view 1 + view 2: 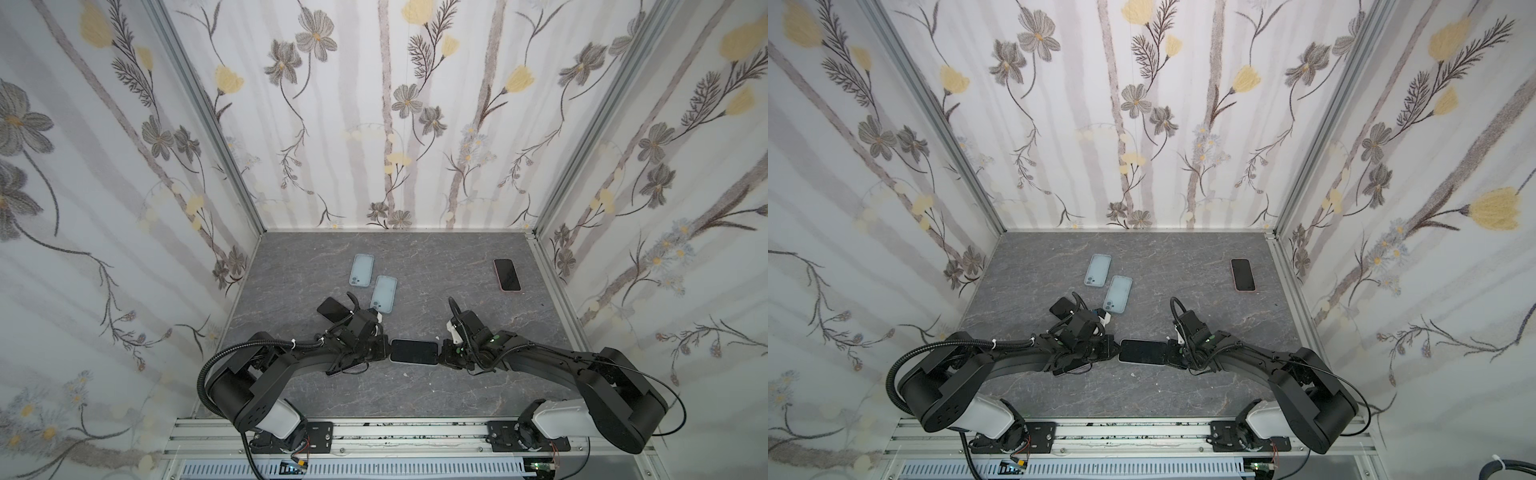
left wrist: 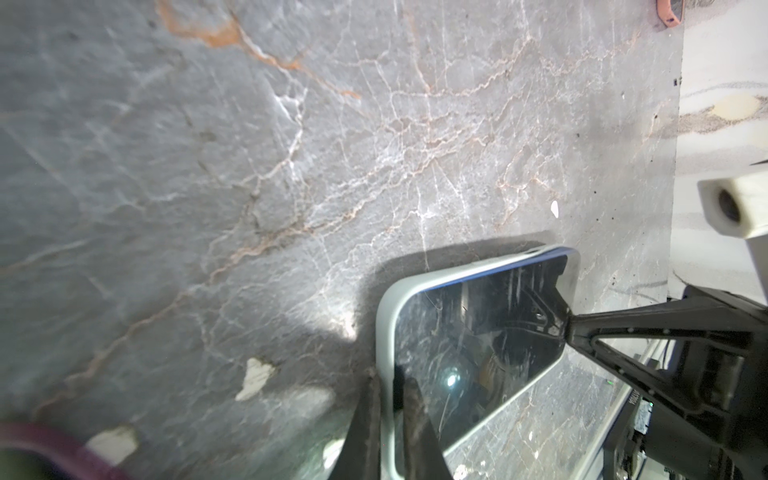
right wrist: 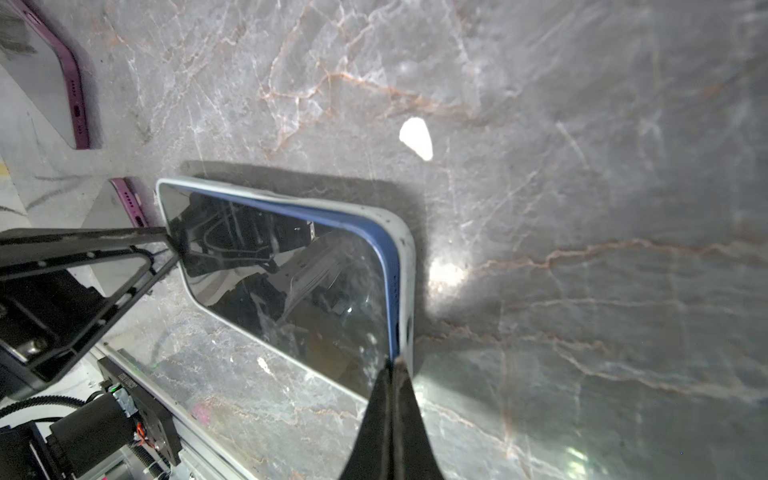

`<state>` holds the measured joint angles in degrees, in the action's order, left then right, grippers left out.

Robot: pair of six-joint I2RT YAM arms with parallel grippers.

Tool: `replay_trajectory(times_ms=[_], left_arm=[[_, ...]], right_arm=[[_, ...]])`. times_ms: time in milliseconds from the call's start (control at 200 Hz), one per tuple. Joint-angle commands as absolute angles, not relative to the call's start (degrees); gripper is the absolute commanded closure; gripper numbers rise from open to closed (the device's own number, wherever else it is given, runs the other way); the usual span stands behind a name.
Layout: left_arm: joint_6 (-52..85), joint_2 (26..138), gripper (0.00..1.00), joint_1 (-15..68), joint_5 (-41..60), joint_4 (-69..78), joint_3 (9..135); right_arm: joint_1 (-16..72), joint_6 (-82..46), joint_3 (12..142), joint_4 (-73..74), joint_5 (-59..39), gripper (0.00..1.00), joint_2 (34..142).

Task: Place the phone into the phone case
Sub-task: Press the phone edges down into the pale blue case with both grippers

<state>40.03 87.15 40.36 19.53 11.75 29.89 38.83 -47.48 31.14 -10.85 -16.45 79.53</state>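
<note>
Phone (image 1: pixel 414 351) lying flat and screen-up near the middle of the grey marbled tabletop (image 1: pixel 415 395), crosswise between the two arms. It sits in a pale phone case (image 2: pixel 384 332). In the right wrist view its blue frame stands above the pale rim (image 3: pixel 409 266) along one long side and round one corner, so there it is not fully seated.

Left hand (image 1: pixel 388 353) at the phone's left end, its two fingers nearly together. In the left wrist view the case's end rim shows between them, one finger outside the case, the other (image 2: pixel 415 415) on the glass — a pinch on the phone case.

Right hand (image 1: pixel 441 352) at the opposite end, fingers pressed together with nothing between them. Their joined tip (image 3: pixel 392 370) touches the end edge where blue frame meets pale rim.

Behind the left arm lie a front pale-blue case (image 1: pixel 383 293) and a rear pale-blue case (image 1: pixel 362 270), close together but apart. A dark phone (image 1: pixel 332 308) is partly hidden by the left wrist. A pink-edged phone (image 1: pixel 507 274) lies alone at the far right — well apart from the rest.
</note>
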Motion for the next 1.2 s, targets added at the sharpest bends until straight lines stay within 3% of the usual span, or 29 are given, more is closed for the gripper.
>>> replay_trajectory(times_ms=[0, 250, 390, 535, 739, 1194], left_arm=[[39.46, 87.86, 0.91, 40.47, 18.12, 6.87, 29.63], [39.55, 87.15, 0.91, 40.44, 17.93, 6.50, 29.70], [39.30, 86.18, 0.90, 40.43, 17.56, 5.72, 30.40], [38.90, 85.13, 0.83, 40.36, 17.01, 4.32, 32.62], [38.50, 85.99, 0.74, 40.26, 17.17, 3.60, 35.79], [38.76, 89.21, 0.74, 40.26, 17.36, 3.87, 37.55]], right_arm=[[39.73, -46.90, 30.31, -16.31, -13.87, 0.98, 82.80], [40.86, -46.50, 33.44, -19.35, -12.43, 1.00, 83.31], [41.51, -45.65, 38.94, -23.52, -9.75, 0.96, 80.39], [41.45, -43.83, 45.07, -26.71, -6.16, 0.86, 77.05], [39.71, -40.84, 47.08, -26.80, -6.90, 0.82, 78.30], [38.32, -35.68, 50.87, -27.70, -7.81, 0.88, 89.25]])
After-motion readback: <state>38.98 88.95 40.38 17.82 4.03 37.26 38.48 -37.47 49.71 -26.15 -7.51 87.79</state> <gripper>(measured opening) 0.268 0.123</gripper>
